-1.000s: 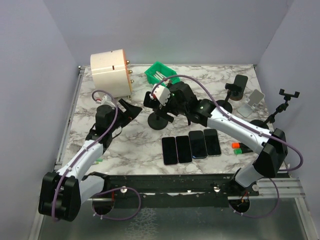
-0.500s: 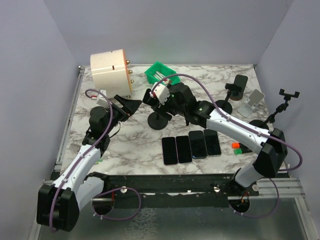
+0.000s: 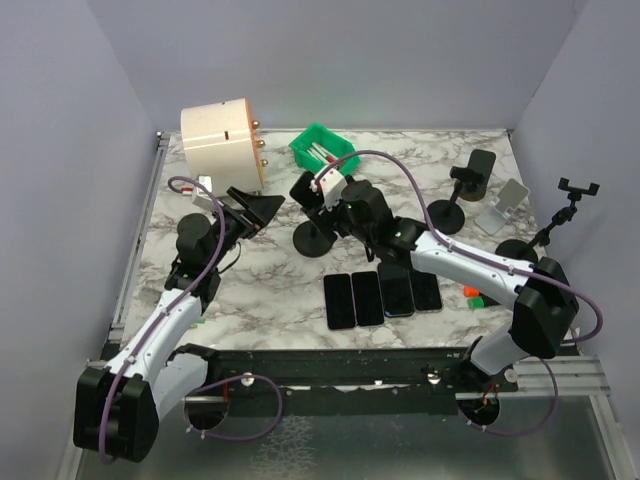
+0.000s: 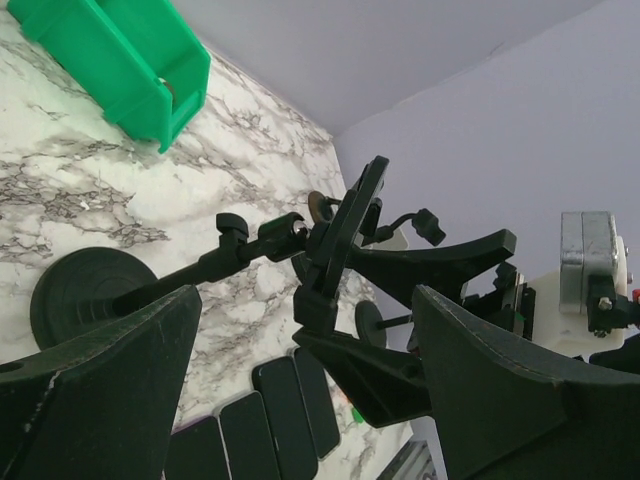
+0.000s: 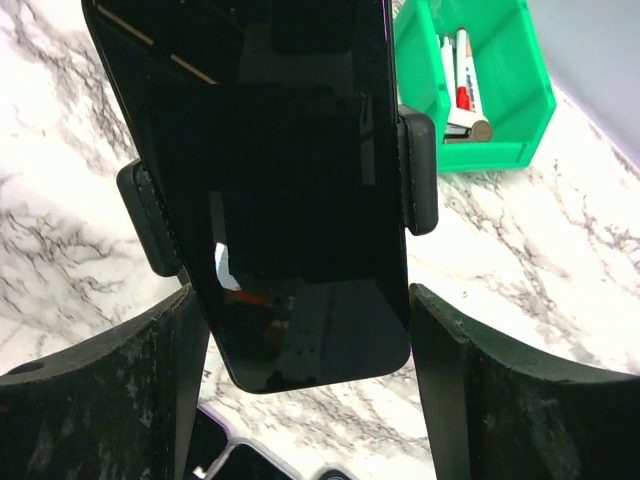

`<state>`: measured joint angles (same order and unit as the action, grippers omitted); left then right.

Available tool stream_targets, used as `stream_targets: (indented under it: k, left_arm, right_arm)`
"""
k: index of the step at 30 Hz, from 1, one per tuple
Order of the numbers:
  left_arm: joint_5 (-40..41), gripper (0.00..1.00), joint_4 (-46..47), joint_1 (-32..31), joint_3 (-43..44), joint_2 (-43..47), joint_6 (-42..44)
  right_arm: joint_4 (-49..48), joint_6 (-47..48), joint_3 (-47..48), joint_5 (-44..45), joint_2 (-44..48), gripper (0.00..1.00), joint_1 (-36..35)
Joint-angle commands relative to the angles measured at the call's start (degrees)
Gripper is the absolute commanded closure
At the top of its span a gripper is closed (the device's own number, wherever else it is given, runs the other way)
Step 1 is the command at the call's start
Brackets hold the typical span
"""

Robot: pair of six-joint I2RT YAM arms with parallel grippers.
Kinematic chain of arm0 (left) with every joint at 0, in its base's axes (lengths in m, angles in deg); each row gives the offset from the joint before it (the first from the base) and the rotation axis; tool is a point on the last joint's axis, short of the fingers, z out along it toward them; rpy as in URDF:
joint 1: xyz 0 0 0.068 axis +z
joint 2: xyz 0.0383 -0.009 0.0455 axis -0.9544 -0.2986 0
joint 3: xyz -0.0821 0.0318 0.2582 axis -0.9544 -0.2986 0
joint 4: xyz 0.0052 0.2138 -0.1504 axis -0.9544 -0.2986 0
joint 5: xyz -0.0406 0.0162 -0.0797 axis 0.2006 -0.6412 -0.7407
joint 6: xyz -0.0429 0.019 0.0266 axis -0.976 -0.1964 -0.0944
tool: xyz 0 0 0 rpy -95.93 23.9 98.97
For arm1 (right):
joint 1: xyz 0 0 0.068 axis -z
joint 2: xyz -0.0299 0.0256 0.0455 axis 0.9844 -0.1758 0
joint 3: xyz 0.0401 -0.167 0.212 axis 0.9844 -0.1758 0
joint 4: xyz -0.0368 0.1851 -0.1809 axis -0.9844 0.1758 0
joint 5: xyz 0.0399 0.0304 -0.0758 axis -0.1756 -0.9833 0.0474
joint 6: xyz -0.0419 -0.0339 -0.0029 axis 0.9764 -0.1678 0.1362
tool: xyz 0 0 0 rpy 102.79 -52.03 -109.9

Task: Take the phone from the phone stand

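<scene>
Beyond the phone (image 5: 290, 200), green bin (image 5: 500, 155).

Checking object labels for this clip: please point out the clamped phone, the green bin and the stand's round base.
phone (image 5: 280, 200): right wrist view, middle of its dark screen.
green bin (image 5: 482, 155): right wrist view, near wall.
stand base (image 4: 85, 290): left wrist view, top of the disc.

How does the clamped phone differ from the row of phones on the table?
The clamped phone is raised, held at both edges by the stand's clamp; the row of phones lies flat on the marble. The right end effector straddles the clamped phone, not the row. All are dark-screened.
</scene>
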<state>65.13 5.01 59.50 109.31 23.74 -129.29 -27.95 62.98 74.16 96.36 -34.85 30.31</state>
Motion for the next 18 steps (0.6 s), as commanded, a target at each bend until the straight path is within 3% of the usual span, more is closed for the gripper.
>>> stream_targets:
  k: [1,18]
  left_arm:
    - [-1.57,0.12,2.14,0.38,-0.45,-0.78,0.30]
    - [-1.45,0.12,4.13,0.37,-1.92,-1.60,0.34]
  right_arm:
    - [-2.86,-8.64,-2.16,4.30,0.80,0.48,0.39]
    - [-2.17,-29.11,-3.07,10.98,1.67,0.52,0.34]
